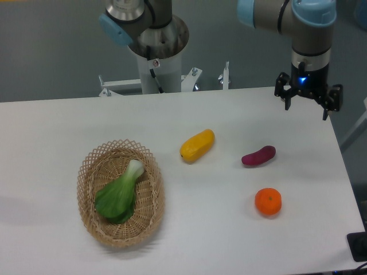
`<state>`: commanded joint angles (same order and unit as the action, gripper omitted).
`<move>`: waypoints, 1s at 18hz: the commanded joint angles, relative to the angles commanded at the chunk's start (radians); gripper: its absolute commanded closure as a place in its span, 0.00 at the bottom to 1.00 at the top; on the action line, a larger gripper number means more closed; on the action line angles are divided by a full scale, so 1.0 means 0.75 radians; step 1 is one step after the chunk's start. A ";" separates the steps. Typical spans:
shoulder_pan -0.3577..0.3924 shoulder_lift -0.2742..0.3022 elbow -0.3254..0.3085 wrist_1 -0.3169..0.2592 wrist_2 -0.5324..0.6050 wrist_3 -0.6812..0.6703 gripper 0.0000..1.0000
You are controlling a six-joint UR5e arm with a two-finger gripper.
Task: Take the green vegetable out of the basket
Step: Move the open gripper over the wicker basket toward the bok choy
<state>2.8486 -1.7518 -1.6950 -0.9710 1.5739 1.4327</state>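
Gripper point(307, 107) hangs spread and empty, far from green vegetable point(119, 196) lying unobscured in basket point(92, 162).

Illumination is bright, even and diffuse from overhead. The white tabletop point(200, 229) shows no glare. Soft, faint shadows sit beneath the basket point(121, 235) and orange point(268, 201). Focus is slightly soft throughout; resolution is low.

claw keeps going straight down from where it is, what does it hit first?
Likely bare table near the far right corner. The claw points down, fingers spread, nothing under it. The purple sweet potato looks nearer the camera, though depth is uncertain.
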 joint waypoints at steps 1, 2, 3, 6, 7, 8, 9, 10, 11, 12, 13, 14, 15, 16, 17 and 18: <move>0.000 0.000 -0.002 0.000 0.000 0.000 0.00; -0.002 0.002 -0.004 0.002 -0.002 0.000 0.00; -0.002 0.004 -0.004 0.000 -0.002 0.000 0.00; -0.010 0.010 -0.014 -0.006 -0.002 0.000 0.00; -0.018 0.010 -0.018 -0.006 -0.006 0.000 0.00; -0.035 0.010 -0.025 -0.002 -0.012 -0.008 0.00; -0.045 0.012 -0.043 0.004 -0.024 -0.069 0.00; -0.049 0.020 -0.057 0.012 -0.043 -0.165 0.00; -0.051 0.022 -0.063 0.037 -0.079 -0.285 0.00; -0.061 0.023 -0.063 0.049 -0.132 -0.400 0.00; -0.076 0.027 -0.067 0.051 -0.169 -0.486 0.00; -0.092 0.029 -0.078 0.051 -0.178 -0.548 0.00; -0.122 0.029 -0.086 0.053 -0.180 -0.599 0.00; -0.165 0.025 -0.086 0.053 -0.180 -0.660 0.00; -0.218 0.016 -0.086 0.053 -0.180 -0.736 0.00; -0.261 0.012 -0.086 0.053 -0.172 -0.807 0.00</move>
<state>2.6526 -1.7426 -1.7595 -0.9311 1.4449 0.8274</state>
